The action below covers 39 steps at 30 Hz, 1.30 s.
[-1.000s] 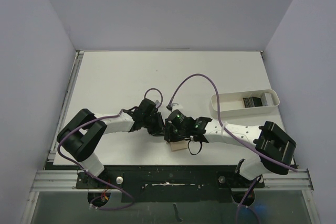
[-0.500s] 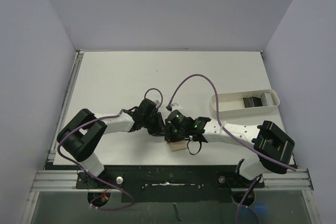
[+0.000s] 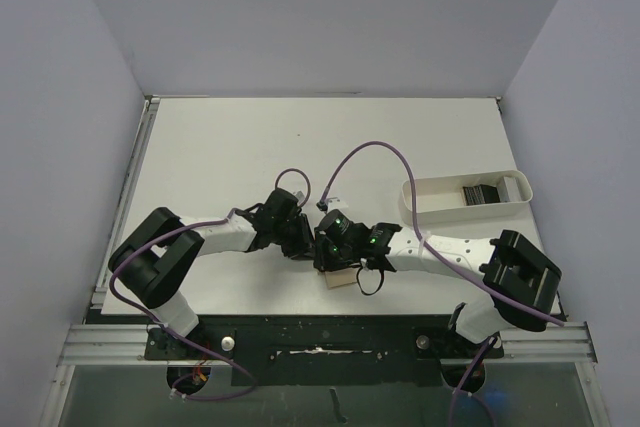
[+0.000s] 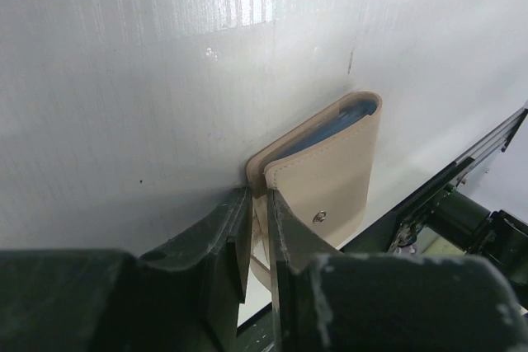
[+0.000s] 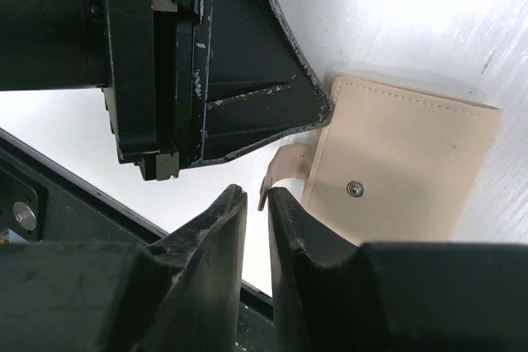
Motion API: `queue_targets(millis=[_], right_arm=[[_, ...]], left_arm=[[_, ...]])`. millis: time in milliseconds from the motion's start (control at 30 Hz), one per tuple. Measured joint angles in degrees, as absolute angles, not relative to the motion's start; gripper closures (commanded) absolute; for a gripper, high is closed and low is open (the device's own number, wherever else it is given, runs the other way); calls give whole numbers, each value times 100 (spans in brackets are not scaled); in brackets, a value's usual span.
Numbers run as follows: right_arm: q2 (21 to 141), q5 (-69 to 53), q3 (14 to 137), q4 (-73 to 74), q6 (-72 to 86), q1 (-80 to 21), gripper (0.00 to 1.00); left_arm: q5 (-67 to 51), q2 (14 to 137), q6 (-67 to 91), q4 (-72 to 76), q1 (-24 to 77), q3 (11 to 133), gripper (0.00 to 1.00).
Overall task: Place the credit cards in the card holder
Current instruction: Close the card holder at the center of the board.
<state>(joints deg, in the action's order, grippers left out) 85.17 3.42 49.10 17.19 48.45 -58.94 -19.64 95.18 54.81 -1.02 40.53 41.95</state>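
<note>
Centrally, one card holder [image 3: 340,278] at the near edge of the desk [image 3: 220,147], left tool [image 4: 257,197] clamped narrow on its edge, right tool [image 5: 257,194] narrow about its strap [image 5: 287,164], grip unclear, only overhead shows credit cards [image 3: 480,192], stacked, in one tray [image 3: 430,209].

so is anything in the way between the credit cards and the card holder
Yes. The card holder is folded shut, so its inside is covered, and both the left gripper and the right gripper crowd it. The credit cards also lie inside the white tray, behind its wall.
</note>
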Motion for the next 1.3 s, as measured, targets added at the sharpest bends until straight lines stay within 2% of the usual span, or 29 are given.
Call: queue_targets(millis=[267, 467, 667, 1300], right_arm=[[8525, 344, 4915, 1745, 4845, -5894, 83], [8632, 346, 4923, 1800, 4847, -5894, 81], [8689, 366, 4923, 1820, 4847, -5898, 90], [8320, 746, 4807, 1933, 4866, -5929, 91]], left_arm=[[-1949, 9518, 5485, -97, 4077, 4195, 87], [-1949, 9518, 5487, -95, 4080, 4195, 87], [-1949, 9518, 5487, -95, 4080, 4195, 87], [-1909, 9518, 5485, -97, 4091, 4195, 88]])
